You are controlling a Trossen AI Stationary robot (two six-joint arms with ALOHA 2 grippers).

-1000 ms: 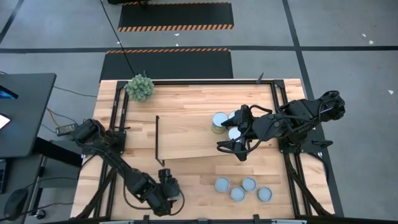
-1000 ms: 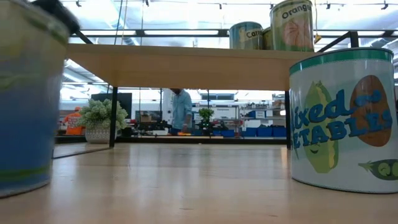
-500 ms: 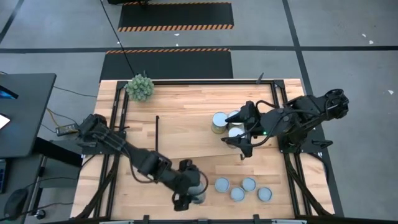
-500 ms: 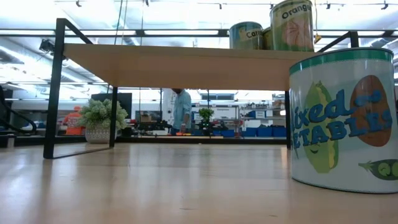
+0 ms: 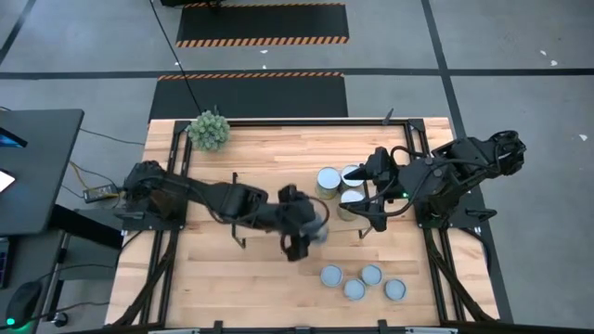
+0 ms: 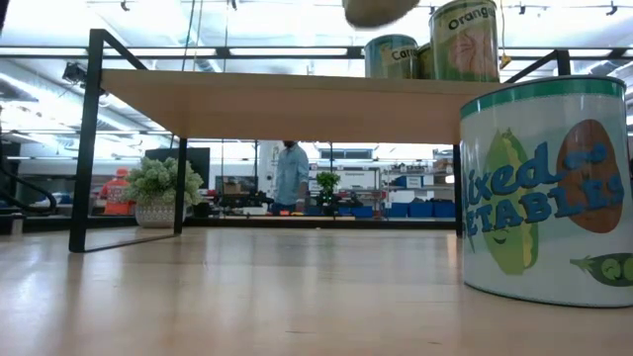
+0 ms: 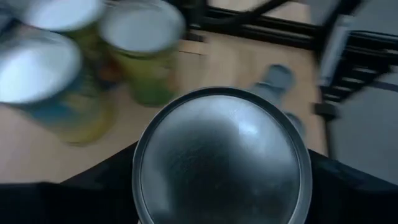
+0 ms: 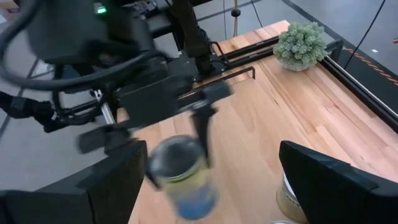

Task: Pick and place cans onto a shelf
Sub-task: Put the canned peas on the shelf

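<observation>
The can [image 5: 317, 230] you're carrying sits clamped in the left gripper [image 5: 306, 232] at the centre of the high view, over the shelf [image 5: 278, 199] and just left of the three cans [image 5: 339, 186] already standing on it. You're mid-transfer: next, lower it beside those three without bumping them. The right gripper [image 5: 367, 190] hangs empty with fingers spread, right of them. Four more cans [image 5: 362, 280] wait at lower centre.

2 dark, jointed arms [image 5: 200, 198] with black cables, a small green light on the right one [image 5: 436, 181].
</observation>
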